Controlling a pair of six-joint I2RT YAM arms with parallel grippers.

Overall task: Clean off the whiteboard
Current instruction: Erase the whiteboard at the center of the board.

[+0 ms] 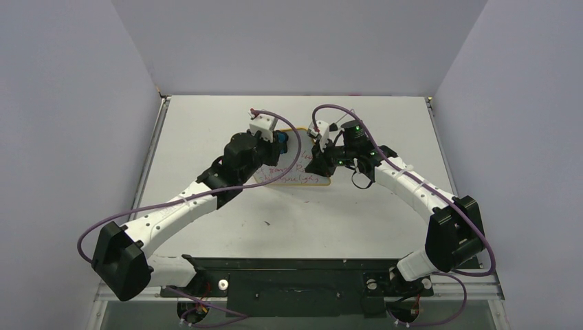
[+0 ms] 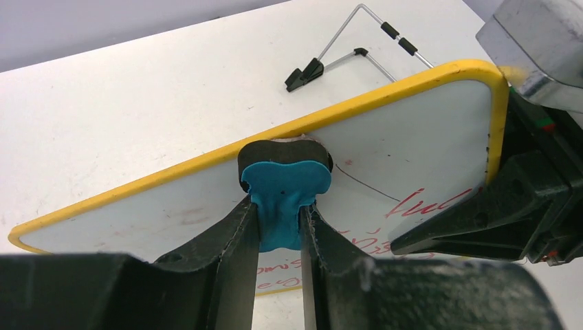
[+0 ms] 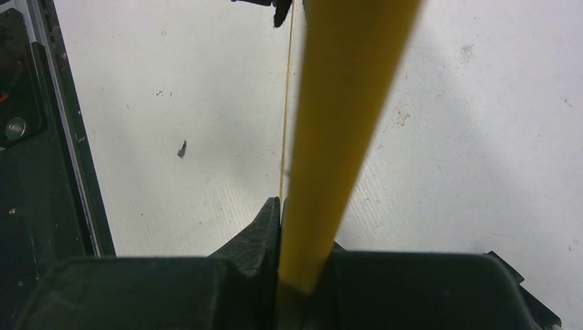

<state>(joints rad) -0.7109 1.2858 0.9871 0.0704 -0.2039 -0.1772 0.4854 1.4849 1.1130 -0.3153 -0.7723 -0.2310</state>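
The whiteboard (image 1: 306,172) has a yellow rim and red handwriting, and it is tilted up off the table at mid-back. In the left wrist view the whiteboard (image 2: 412,144) fills the middle, with red lines at its lower right. My left gripper (image 2: 278,206) is shut on a blue-and-black eraser (image 2: 285,189), which presses on the board just under its top rim. The right gripper (image 3: 295,227) is shut on the board's yellow edge (image 3: 344,103). One black finger (image 2: 474,216) of it lies across the board's right side. In the top view the left gripper (image 1: 278,141) and right gripper (image 1: 322,155) flank the board.
The board's wire stand (image 2: 364,51) with a black foot (image 2: 304,74) juts out behind it. The white table (image 1: 206,137) is walled in on three sides. A black rail (image 3: 41,172) runs along the near edge by the arm bases.
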